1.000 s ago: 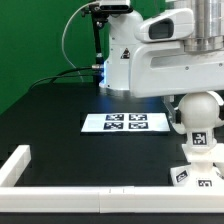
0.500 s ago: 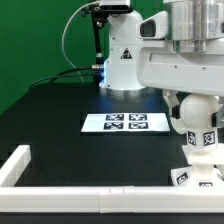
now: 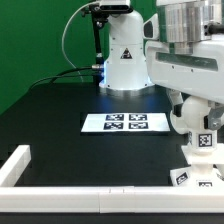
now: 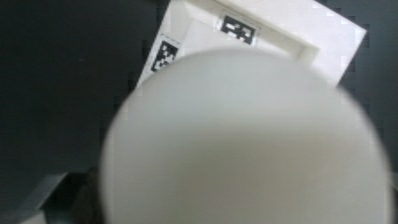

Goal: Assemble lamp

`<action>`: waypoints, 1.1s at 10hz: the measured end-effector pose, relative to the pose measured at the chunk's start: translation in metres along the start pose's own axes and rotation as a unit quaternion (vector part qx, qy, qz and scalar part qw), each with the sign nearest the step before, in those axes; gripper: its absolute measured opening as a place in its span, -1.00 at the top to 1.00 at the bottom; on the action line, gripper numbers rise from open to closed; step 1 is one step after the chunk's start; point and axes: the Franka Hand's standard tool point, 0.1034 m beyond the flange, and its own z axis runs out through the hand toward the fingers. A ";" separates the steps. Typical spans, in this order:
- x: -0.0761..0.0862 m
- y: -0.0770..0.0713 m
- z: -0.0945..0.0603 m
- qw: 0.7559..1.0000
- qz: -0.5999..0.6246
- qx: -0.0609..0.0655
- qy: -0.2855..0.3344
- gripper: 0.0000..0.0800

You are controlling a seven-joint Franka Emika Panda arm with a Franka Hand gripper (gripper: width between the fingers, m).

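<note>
Table [image 3: 55, 110]: black, matte.
Marker board [image 3: 126, 123]: flat on table, mid-scene, four tags.
Border rail [image 3: 90, 199]: white, along near edge; corner at exterior view's left.
Backdrop [image 3: 30, 40]: green.

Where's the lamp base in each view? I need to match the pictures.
Exterior view: lamp base at the lower corner on the exterior view's right, under the arm.
Wrist view: lamp base partly hidden behind a big blurred rounded white part.
Shared landmark: its black-and-white square tags.

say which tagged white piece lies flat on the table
The marker board, a thin four-tag strip; the rounded lamp part and the angular base block are bulky.
</note>
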 end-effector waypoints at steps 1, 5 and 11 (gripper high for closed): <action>-0.001 0.000 0.000 1.000 -0.001 0.000 0.000 -0.72; -0.014 -0.004 0.000 0.961 -0.277 -0.007 -0.005 -0.75; -0.013 -0.004 0.000 0.902 -0.432 -0.013 0.000 -0.47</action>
